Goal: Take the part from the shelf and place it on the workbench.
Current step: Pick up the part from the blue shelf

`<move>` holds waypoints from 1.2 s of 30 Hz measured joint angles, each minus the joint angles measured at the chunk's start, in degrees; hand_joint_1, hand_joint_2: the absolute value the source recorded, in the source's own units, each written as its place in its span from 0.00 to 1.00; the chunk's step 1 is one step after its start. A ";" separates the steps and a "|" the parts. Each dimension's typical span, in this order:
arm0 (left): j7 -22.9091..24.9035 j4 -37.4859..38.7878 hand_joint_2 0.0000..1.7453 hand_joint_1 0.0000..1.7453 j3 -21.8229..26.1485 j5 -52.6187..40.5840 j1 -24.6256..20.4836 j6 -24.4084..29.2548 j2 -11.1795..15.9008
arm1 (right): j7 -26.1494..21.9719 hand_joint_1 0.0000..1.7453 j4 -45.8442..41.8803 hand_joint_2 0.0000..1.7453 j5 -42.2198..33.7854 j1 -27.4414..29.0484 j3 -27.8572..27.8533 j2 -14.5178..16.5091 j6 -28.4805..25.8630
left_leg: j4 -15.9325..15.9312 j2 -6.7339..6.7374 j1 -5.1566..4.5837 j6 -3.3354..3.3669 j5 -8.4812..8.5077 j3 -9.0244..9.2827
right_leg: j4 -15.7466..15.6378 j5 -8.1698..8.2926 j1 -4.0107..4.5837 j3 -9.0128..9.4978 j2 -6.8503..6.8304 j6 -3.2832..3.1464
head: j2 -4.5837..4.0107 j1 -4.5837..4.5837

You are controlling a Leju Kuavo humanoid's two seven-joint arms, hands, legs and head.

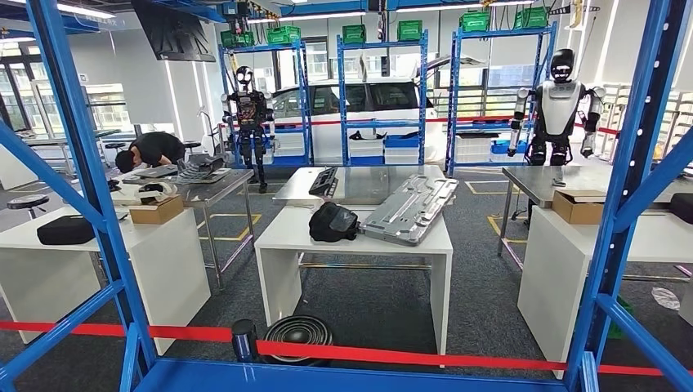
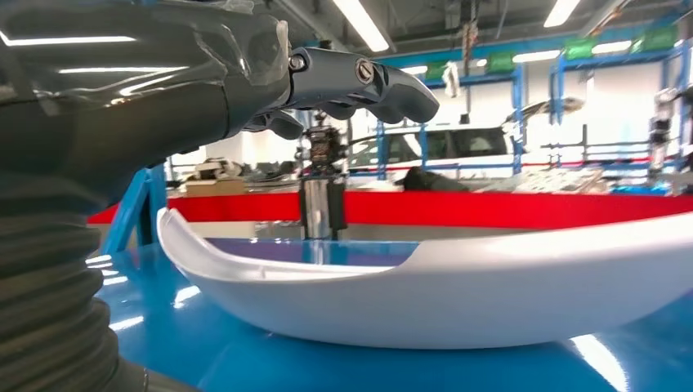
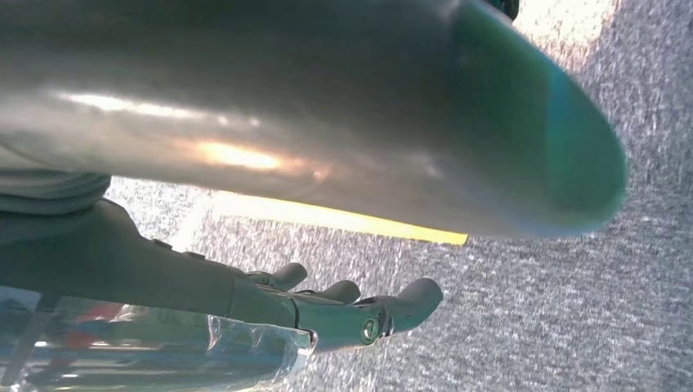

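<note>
A white, curved shell-like part [image 2: 458, 286] lies on the glossy blue shelf board [image 2: 245, 359]. My left hand [image 2: 327, 82] hovers just above the near end of the part, its fingers stretched forward and apart, touching nothing. In the head view the shelf board [image 1: 343, 377] runs along the bottom edge, and the white workbench [image 1: 286, 233] stands beyond it in the middle of the room. My right hand [image 3: 327, 306] hangs over grey carpet with its fingers extended and nothing in it.
Blue shelf uprights [image 1: 78, 163] [image 1: 633, 163] frame the head view, with a red tape barrier [image 1: 392, 355] across the front. The workbench carries a grey metal panel [image 1: 409, 208] and a black object [image 1: 333, 222]. A person [image 1: 151, 149] bends over a table at left.
</note>
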 joint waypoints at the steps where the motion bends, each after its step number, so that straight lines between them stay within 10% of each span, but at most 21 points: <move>1: -0.20 0.49 0.50 0.00 0.09 0.60 -0.11 -0.17 -0.01 | 0.07 0.00 0.56 0.00 0.00 -0.02 0.15 0.19 0.31 | 1.98 0.00 0.07 -0.02 -0.30 -1.00 | 0.01 0.00 0.08 -0.01 0.02 -0.01 | 0.00 -0.01; 3: -1.26 1.04 0.00 0.00 0.55 3.94 -0.16 -1.37 -0.05 | 0.17 0.00 1.29 0.00 0.00 -0.03 0.35 0.45 0.60 | -0.69 -0.05 0.03 0.37 2.14 0.24 | 0.00 0.00 0.29 0.10 0.14 -0.01 | -0.01 -0.04; 6: -4.01 0.82 0.00 0.00 1.93 14.03 -0.18 -5.40 -0.26 | 0.18 0.00 1.32 0.00 0.00 0.01 0.37 0.70 -0.38 | -11.76 -0.12 -0.67 2.12 6.55 5.74 | -0.05 0.05 0.43 0.16 0.29 0.09 | -0.01 -0.01; 11: -6.44 -1.48 0.00 0.00 2.60 24.16 0.29 -8.38 -0.69 | 0.02 0.00 0.12 0.00 0.00 0.43 0.29 0.53 -2.45 | -15.56 0.04 -1.20 3.23 7.44 7.53 | 0.31 -0.14 0.25 -0.35 0.00 0.95 | 0.01 -0.11; 17: -7.24 -5.10 0.00 0.00 2.00 27.26 2.47 -8.37 -1.94 | -0.05 0.00 -0.26 0.00 0.00 0.81 0.22 0.03 -2.77 | -16.45 0.16 -0.87 3.55 8.15 7.79 | 15.15 -5.90 0.07 -7.43 -0.11 1.43 | 0.01 0.23; 20: -7.65 -6.68 0.00 0.00 1.48 26.58 3.18 -7.80 -2.04 | -0.03 0.00 -0.26 0.00 0.00 0.88 0.22 0.01 -2.45 | -15.36 -0.01 -0.63 2.77 7.58 7.49 | 5.70 -1.92 -0.42 -2.70 -0.23 3.12 | 0.00 0.35; 27: -8.20 -8.56 0.00 0.00 0.25 25.66 3.43 -7.16 -1.39 | 0.20 0.00 -0.23 0.00 0.00 0.93 0.19 0.01 -1.23 | -11.38 -0.18 -0.46 1.00 5.16 5.36 | 0.87 -0.40 -0.54 -0.53 0.07 0.64 | 0.01 0.10; 32: -8.23 -8.79 0.00 0.00 -0.61 25.66 3.71 -7.12 -1.07 | -0.07 0.00 -0.22 0.00 0.00 0.96 0.17 0.00 -1.39 | 2.69 -0.19 0.06 0.20 -0.70 -1.22 | 0.88 -0.32 -0.35 -0.69 0.11 0.26 | 0.01 -0.05; 36: -8.19 -9.31 0.00 0.00 -0.98 25.69 3.85 -7.01 -0.79 | -0.12 0.00 -0.23 0.00 0.00 0.90 0.17 0.22 -1.82 | -9.41 -0.17 -0.42 1.80 5.31 4.83 | 0.81 -0.31 0.11 -0.45 0.20 0.32 | 0.01 -0.04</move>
